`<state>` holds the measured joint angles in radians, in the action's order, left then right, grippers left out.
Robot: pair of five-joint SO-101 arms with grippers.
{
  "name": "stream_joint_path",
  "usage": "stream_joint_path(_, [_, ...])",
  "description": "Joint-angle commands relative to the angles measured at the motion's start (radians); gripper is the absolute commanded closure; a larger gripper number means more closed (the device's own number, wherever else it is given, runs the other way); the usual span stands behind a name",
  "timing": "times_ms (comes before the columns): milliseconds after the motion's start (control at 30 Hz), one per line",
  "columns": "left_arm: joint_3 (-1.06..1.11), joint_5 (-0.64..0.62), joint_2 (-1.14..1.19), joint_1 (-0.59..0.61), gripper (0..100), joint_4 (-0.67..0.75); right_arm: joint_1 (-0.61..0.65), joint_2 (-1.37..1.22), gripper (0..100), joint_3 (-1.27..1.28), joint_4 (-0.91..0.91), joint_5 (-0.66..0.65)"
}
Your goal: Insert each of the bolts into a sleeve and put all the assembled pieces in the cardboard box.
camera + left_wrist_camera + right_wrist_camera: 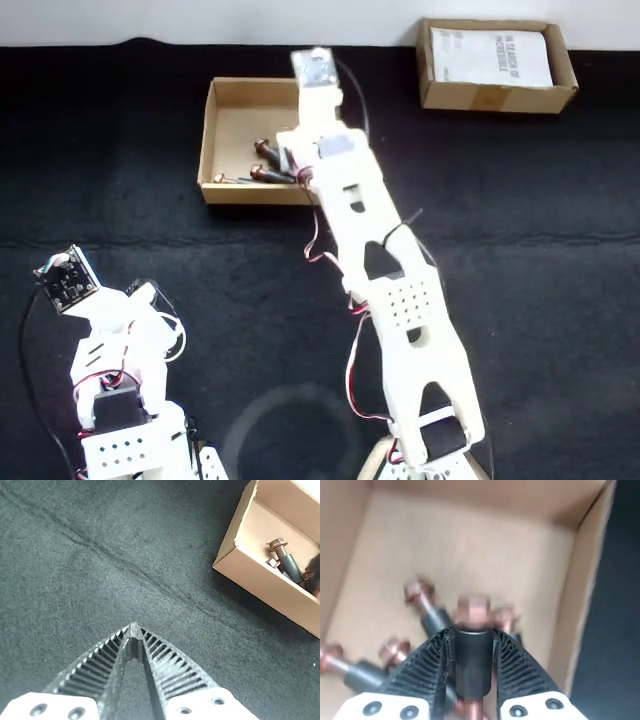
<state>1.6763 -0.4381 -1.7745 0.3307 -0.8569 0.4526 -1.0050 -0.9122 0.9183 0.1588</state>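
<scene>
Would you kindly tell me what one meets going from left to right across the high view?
Left arm → cardboard box holding assembled pieces → right arm, its hand shut on an assembled piece → second cardboard box with a printed sheet.
</scene>
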Motion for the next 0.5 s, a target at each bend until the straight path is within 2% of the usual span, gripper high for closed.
stream_joint_path(0, [0.019, -0.003, -0.013, 0.005, 99, 0.014, 0.027, 0.012, 95.6, -0.068, 0.079, 0.005])
stream_joint_path(200, [0.019, -0.003, -0.015, 0.005, 99, 0.014, 0.053, 0.015, 73.1, -0.082, 0.171, 0.009])
stream_joint_path(333, [0.019, -0.003, -0.013, 0.005, 99, 0.014, 0.054, 0.015, 71.3, -0.288, 0.282, 0.009])
stream_joint_path(467, [0.019, -0.003, -0.013, 0.005, 99, 0.015, 0.053, 0.013, 71.3, -0.604, 0.417, 0.009])
